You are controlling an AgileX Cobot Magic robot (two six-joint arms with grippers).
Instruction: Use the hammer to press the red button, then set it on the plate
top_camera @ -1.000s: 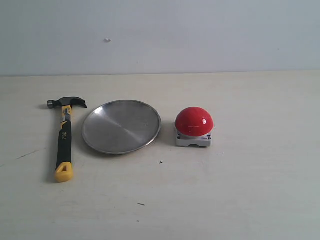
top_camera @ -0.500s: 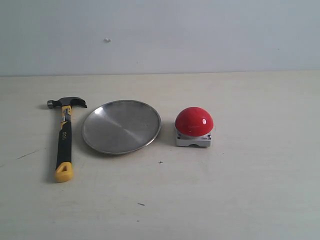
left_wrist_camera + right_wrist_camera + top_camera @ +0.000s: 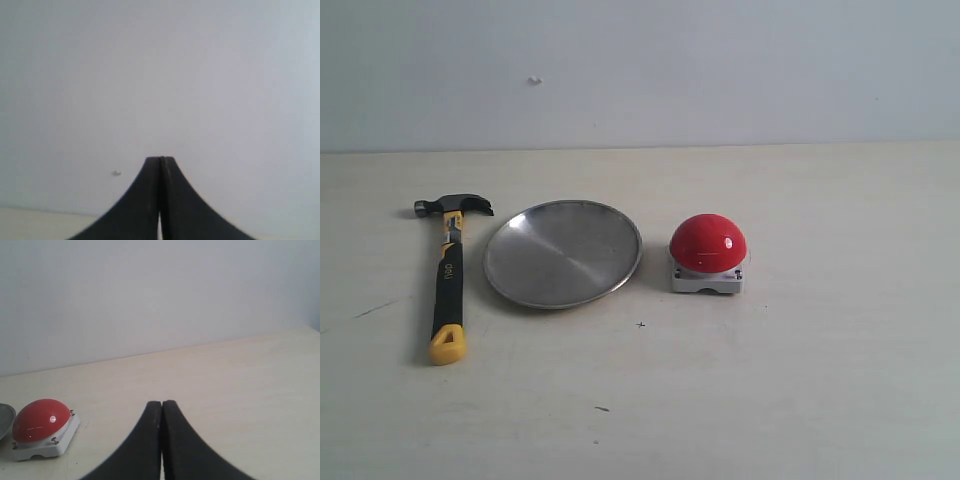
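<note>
The hammer (image 3: 447, 280) lies flat on the table at the left, dark head toward the wall, yellow looped end toward the front. Just right of it sits the round silver plate (image 3: 563, 253). Further right stands the red button (image 3: 708, 243) on its light-grey base, also seen in the right wrist view as the red button (image 3: 40, 420), with a sliver of the plate (image 3: 4, 417) beside it. Neither arm shows in the exterior view. My left gripper (image 3: 160, 159) is shut and empty, facing the blank wall. My right gripper (image 3: 162, 402) is shut and empty, over bare table away from the button.
A pale wooden table (image 3: 820, 380) meets a plain light wall (image 3: 720, 70) at the back. A small speck (image 3: 534, 80) marks the wall; a few dark scuffs (image 3: 602, 408) dot the tabletop near the front.
</note>
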